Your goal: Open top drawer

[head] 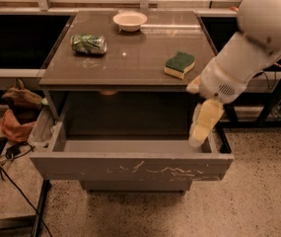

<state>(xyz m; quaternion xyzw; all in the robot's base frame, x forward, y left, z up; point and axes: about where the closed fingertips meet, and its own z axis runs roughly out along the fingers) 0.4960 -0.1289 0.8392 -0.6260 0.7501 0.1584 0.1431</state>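
One wide grey-brown handleless top drawer [130, 168] stands pulled far out from under the desk, its front panel streaked with whitish scratches and its grey inside in plain view. The yellowish pincer [197, 138] hangs tip-down over the drawer's right end, just beside the right side wall; whether it is open or closed cannot be told, and it holds nothing that shows. The bulky white robot arm [248, 48] reaches in from the upper right. On the brown desk [130, 65] above sit a small white bowl [130, 20] at the back, a crushed green can [88, 43] lying on its side to the left, and a green-and-yellow sponge [179, 64] near the right front edge. An orange-brown bag [16, 120] slumps on the speckled floor at the left.
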